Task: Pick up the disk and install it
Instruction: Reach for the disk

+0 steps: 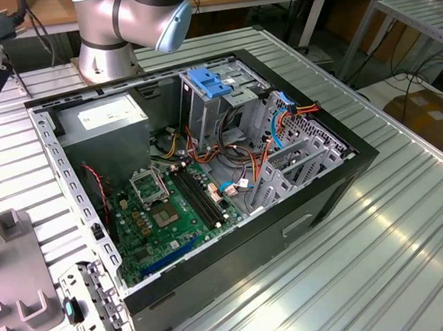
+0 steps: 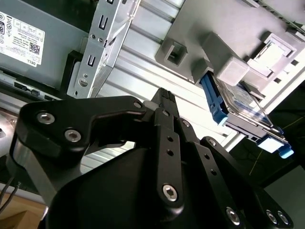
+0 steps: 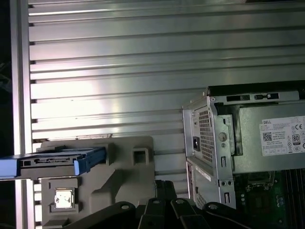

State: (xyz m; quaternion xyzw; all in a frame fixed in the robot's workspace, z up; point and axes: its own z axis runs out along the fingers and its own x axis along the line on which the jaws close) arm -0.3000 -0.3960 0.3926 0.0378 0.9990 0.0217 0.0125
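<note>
- While the jaws are seen closed and empty in both wrist views, the disk (image 2: 238,102) is seated in a grey fixture (image 2: 228,28), well apart from them.
- Blue rails are visible along the disk's sides, and one end projects past the fixture's edge.
- The fixture is set on the ribbed metal surface (image 1: 398,259), at the exterior view's left of the open computer case (image 1: 302,220).
- A motherboard (image 1: 164,216) and a grey power supply (image 1: 102,117) are exposed inside the case.
</note>
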